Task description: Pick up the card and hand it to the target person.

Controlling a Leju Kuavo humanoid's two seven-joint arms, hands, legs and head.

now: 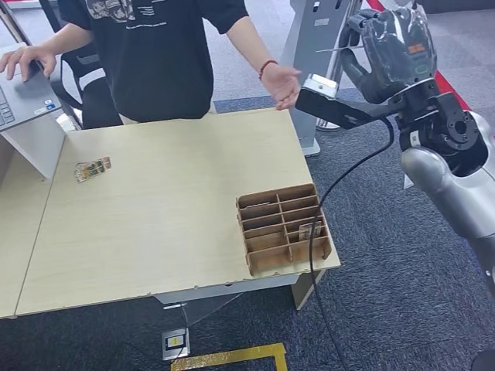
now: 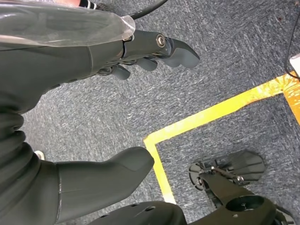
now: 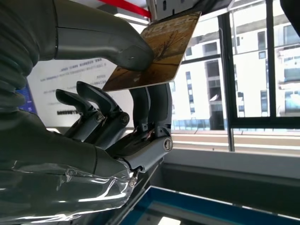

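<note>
The robot's right hand pinches the card between thumb and fingers, raised beside the table. Just beyond it a person's open palm waits. Below the hand sits a brown divided tray. The left hand, fingers apart and holding nothing, hangs over grey carpet with yellow tape.

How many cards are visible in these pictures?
At least 4: one card pinched in the right hand; two or more overlapping on the table; one in the brown tray. Others may be hidden.
</note>
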